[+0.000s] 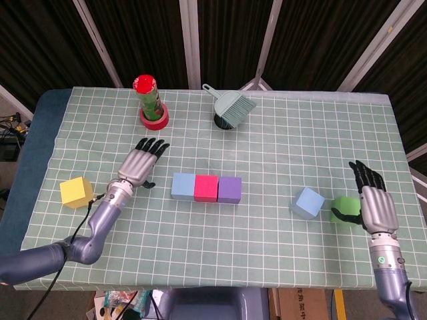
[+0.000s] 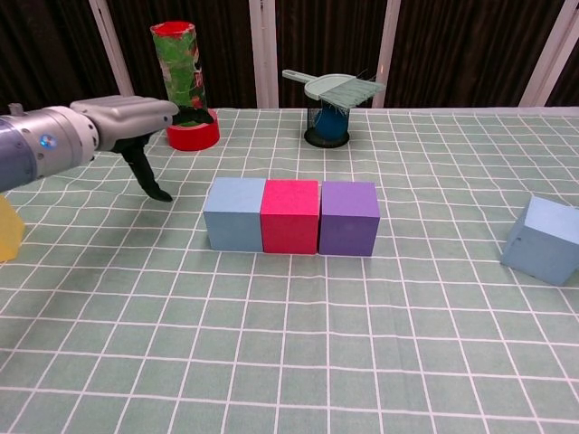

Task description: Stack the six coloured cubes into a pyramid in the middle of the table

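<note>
Three cubes in a row on the bench [image 1: 280, 247], no legible writing.
Row of cubes [image 1: 206, 188] runs left-right, just right of the left hand [image 1: 139, 165], fingers spread, empty; right hand [image 1: 376, 205] likewise, thumb beside green cube [image 1: 345, 209].

Green can [image 1: 149, 97] inside red tape roll [image 1: 154, 120]; dustpan-brush set [image 1: 233, 107] beside.
</note>
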